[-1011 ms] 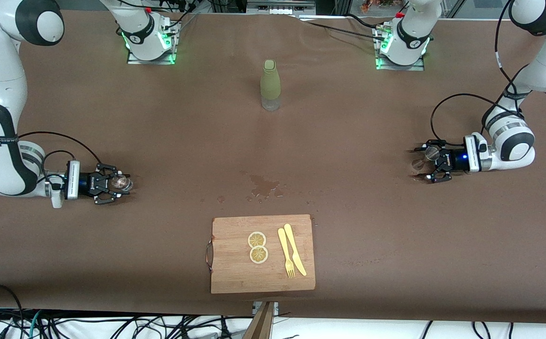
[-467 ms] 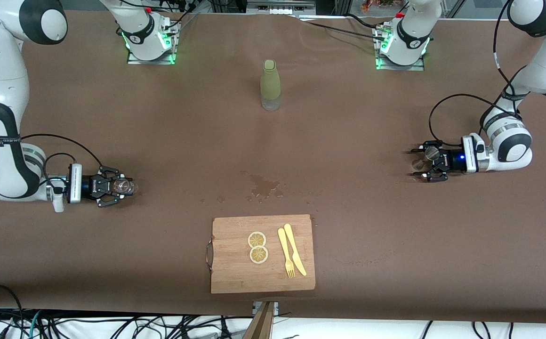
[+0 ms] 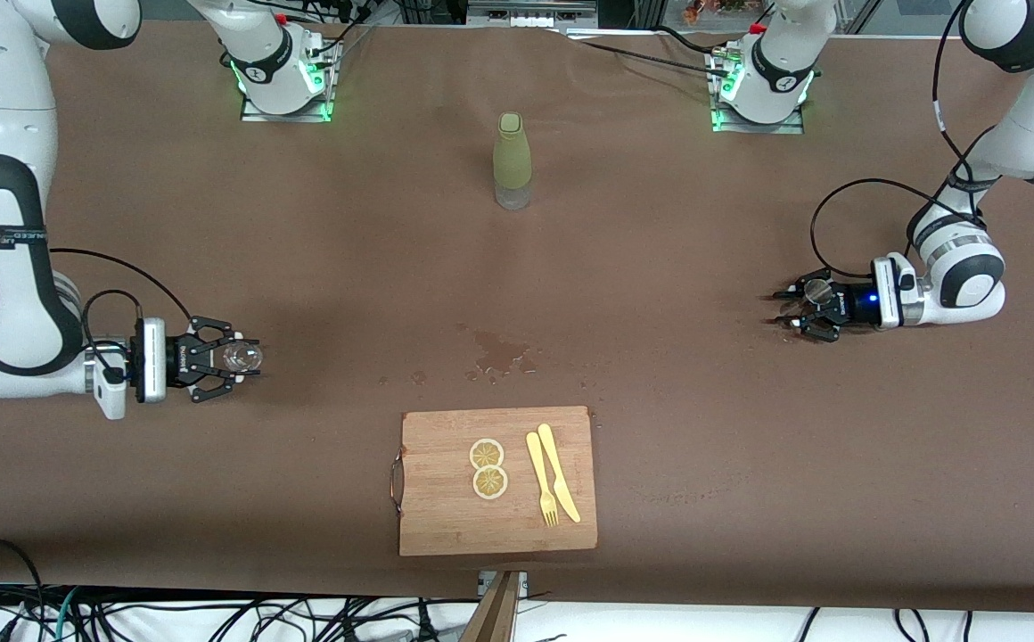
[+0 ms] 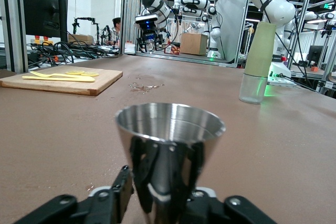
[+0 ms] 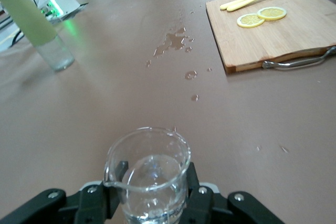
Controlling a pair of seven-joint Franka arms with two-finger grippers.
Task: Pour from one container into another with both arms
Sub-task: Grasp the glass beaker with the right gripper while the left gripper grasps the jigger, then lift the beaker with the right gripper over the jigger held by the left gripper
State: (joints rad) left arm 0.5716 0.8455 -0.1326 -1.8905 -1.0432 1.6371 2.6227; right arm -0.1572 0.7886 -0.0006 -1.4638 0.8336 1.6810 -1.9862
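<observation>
Right claw (image 3: 230, 359) is gripping the glass beaker (image 5: 148, 174) at the right arm's end of the counter (image 3: 660, 374). Left claw (image 3: 800, 309) is narrowing around the steel cup (image 4: 169, 153) at the left arm's end. Recommended: confirm firm, upright grips before lifting the steel cup.

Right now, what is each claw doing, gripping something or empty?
Left gripper: closing around the metal cup.
Right gripper: shut on the glass beaker.
</observation>
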